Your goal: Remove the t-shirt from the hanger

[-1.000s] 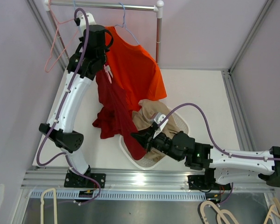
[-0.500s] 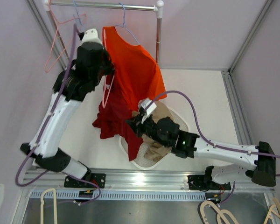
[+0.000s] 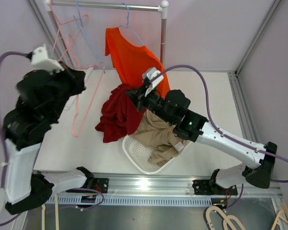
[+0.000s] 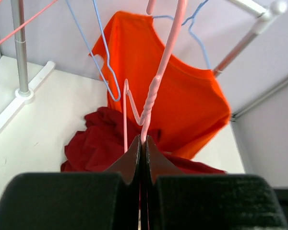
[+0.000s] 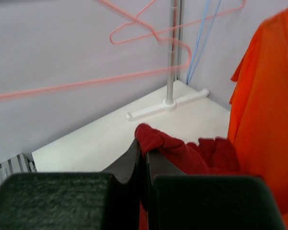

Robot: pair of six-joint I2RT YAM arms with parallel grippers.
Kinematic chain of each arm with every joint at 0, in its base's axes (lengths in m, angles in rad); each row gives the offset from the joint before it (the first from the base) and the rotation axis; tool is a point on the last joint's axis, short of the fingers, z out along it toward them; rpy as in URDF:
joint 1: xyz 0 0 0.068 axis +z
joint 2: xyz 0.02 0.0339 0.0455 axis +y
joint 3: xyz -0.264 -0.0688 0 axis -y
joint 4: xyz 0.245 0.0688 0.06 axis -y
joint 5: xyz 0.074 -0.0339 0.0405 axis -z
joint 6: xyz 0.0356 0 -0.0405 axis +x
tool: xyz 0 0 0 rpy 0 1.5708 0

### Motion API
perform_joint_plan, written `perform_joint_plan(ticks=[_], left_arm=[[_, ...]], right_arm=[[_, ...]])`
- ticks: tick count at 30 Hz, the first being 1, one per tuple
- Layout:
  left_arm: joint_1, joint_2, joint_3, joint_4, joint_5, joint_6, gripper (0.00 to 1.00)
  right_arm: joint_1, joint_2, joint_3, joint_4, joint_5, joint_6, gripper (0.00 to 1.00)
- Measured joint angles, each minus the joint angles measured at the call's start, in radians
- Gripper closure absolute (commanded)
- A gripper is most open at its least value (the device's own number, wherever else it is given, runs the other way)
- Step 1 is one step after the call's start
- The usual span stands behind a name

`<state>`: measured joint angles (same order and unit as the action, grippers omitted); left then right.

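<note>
Red t-shirt [image 3: 116, 115] lies heaped beside the basket [image 3: 134, 154], apparently clear of the hanger [image 4: 154, 88]. My left pincer [image 4: 142, 143] pinches the hanger and my right pincer [image 5: 143, 147] a shirt fold. Risk: that thin fold slips out.

You can read no text, label, brand, number or sign in any of the three views.
</note>
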<state>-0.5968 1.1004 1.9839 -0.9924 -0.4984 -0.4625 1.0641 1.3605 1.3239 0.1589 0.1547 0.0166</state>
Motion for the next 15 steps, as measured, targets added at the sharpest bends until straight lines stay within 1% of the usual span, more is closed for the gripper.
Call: perform_joint_plan(ticks=[3,7,12,15], left_arm=[[0.009,0.052,-0.069,0.052,-0.018,0.002,0.99],[0.010,0.111,-0.167,0.113,-0.017,0.016,0.99],[0.010,0.143,-0.135,0.147,-0.028,0.042,0.99],[0.010,0.150,-0.083,0.160,-0.048,0.054,0.99]], right_arm=[[0.006,0.023,0.143,-0.037,-0.006,-0.060,1.00],[0.025,0.035,0.332,-0.007,-0.005,-0.158,1.00],[0.034,0.074,0.591,0.059,-0.012,-0.286,1.00],[0.034,0.098,0.696,0.110,-0.021,-0.348,1.00]])
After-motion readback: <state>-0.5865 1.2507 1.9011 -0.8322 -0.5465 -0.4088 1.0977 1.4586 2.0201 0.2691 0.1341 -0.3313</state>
